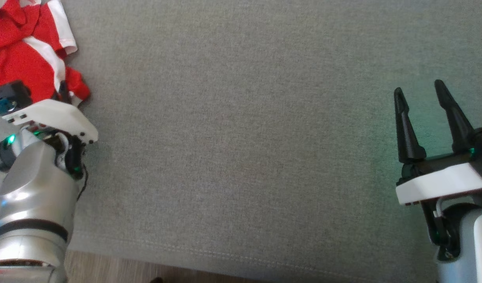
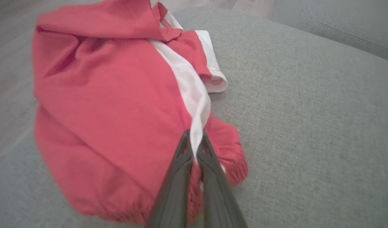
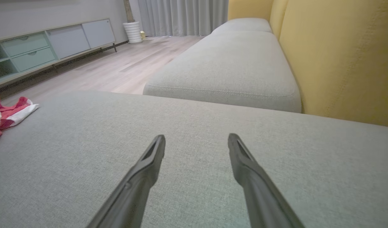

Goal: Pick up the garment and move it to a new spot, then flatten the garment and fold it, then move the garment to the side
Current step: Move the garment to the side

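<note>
The left pincer (image 2: pixel 194 134) is closed on the white stripe of the crumpled red garment (image 2: pixel 111 104), which lies at the left end of the grey sofa cushion (image 1: pixel 241 137). The right pincer (image 1: pixel 418 87) stands wide and holds nothing, well apart from the garment.

A grey woven-fabric sofa seat (image 1: pixel 241 137) stretches wide, backed by mustard-yellow upholstered cushions (image 3: pixel 339 57). Beyond it lie a pale wood-plank floor (image 3: pixel 118 69), a low sideboard with pale green drawers (image 3: pixel 32 52), a white ribbed pot (image 3: pixel 133 31) and long light-grey curtains (image 3: pixel 181 15).
</note>
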Tool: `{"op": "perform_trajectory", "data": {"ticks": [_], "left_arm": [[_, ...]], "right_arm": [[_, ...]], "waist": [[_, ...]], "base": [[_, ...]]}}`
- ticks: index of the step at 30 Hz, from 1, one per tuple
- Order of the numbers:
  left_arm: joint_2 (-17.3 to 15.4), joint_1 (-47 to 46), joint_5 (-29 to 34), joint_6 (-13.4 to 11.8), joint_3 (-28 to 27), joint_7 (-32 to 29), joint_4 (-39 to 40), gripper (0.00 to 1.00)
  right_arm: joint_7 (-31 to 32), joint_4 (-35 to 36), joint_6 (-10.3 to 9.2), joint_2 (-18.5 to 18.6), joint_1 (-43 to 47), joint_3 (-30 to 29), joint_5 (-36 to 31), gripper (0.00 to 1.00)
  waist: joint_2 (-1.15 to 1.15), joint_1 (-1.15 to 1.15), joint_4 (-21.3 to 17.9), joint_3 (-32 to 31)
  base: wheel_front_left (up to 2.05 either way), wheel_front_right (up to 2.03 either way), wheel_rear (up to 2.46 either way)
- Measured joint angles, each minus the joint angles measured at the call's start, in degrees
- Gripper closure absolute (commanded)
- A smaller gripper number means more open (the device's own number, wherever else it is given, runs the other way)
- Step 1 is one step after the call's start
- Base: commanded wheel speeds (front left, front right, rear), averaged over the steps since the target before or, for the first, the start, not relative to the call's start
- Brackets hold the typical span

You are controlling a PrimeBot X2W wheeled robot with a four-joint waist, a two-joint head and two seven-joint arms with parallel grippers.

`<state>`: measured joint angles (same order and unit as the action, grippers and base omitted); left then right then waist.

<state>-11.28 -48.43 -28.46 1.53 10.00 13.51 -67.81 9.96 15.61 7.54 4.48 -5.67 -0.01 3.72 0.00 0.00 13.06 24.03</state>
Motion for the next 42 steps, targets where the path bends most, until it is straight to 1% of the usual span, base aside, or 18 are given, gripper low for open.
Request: {"op": "perform_trajectory", "data": {"ticks": [3, 6, 8, 10, 16, 21, 24, 27, 32, 36, 40, 41, 42], "left_arm": [[-1.63, 0.7, 0.54, -0.63, -0.68, 0.7, 0.86, 1.0], [-3.36, 3.64, 1.7, -2.37, -3.22, 0.71, 8.88, 1.0], [-3.92, 6.8, 3.03, -3.32, -4.74, 0.78, 14.63, 1.0], [-3.91, 10.95, 4.48, -4.13, -5.77, 0.78, 19.76, 1.0], [-3.66, 23.44, 7.9, -5.09, -8.4, 0.78, 33.36, 1.0], [-2.61, 31.77, 9.84, -6.12, -8.62, 0.79, 45.09, 1.0], [-2.19, 37.33, 10.34, -6.77, -7.5, 0.57, 51.3, 1.0], [-1.43, 41.78, 11.37, -7.62, -5.42, -1.3, 57.27, 1.0], [-0.22, 43.7, 12.29, -7.57, -1.22, -4.1, 63.75, 1.0], [1.34, 43.46, 12.82, -5.93, 2.91, -5.43, 64.63, 1.0], [3.91, 40.96, 13.49, -3.38, 8.18, -5.88, 62.33, 1.0], [3.91, 40.96, 13.49, -3.38, 8.18, -5.88, 62.33, 1.0], [4.6, 39.71, 13.8, -2.78, 9.65, -5.88, 61.65, 1.0]], "right_arm": [[-2.75, -1.49, 0.0, -0.26, -0.38, -0.92, 0.52, 0.0], [-4.35, -2.37, 0.0, -0.58, -0.67, -1.62, 0.92, 0.0], [-5.28, -3.13, 0.0, -0.9, -0.58, -2.25, 1.15, 0.0], [-6.32, -3.8, 0.0, -1.03, -0.37, -2.54, 1.85, 0.0], [-7.55, -5.97, 0.0, -1.52, 3.61, -3.09, 2.43, 0.0], [-8.04, -7.14, 0.0, -1.74, 6.36, -3.12, 4.46, 0.0], [-8.31, -7.5, 0.0, -1.77, 7.97, -3.15, 5.69, 0.0], [-8.29, -7.89, 0.0, -1.83, 9.6, -3.39, 6.49, 0.0], [-8.27, -8.01, 0.0, -1.88, 10.27, -3.28, 7.77, 0.0], [-8.16, -8.0, 0.0, -1.9, 10.26, -2.59, 8.4, 0.0], [-7.86, -8.01, 0.0, -1.91, 10.17, -2.01, 9.03, 0.0], [-7.86, -8.01, 0.0, -1.91, 10.17, -2.01, 9.03, 0.0], [-7.84, -8.01, 0.0, -1.92, 10.02, -1.89, 9.21, 0.0]], "waist": [[0.0, 0.0, -0.59, -2.03], [0.0, 0.0, -1.13, -4.19], [0.0, 0.0, -1.53, -5.91], [0.0, 0.0, -1.91, -7.76], [0.0, 0.0, -3.13, -13.72], [0.0, -0.01, -4.61, -18.4], [0.0, -0.01, -5.89, -20.53], [0.0, -0.01, -7.59, -21.7], [0.0, -0.01, -10.68, -22.14], [0.0, -0.01, -13.71, -21.66], [0.0, -0.01, -17.05, -20.58], [0.0, -0.01, -17.05, -20.58], [0.0, -0.01, -17.9, -20.23]], "base": [[0.0, 0.0, 0.0], [0.0, 0.0, 0.0], [0.0, 0.0, 0.0], [0.0, 0.0, 0.0], [0.0, 0.0, 0.0], [0.0, 0.0, 0.0], [0.0, 0.0, 0.0], [0.0, 0.0, 0.0], [0.0, 0.0, 0.0], [0.0, 0.0, 0.0], [0.0, 0.0, 0.0], [0.0, 0.0, 0.0], [0.0, 0.0, 0.0]]}}
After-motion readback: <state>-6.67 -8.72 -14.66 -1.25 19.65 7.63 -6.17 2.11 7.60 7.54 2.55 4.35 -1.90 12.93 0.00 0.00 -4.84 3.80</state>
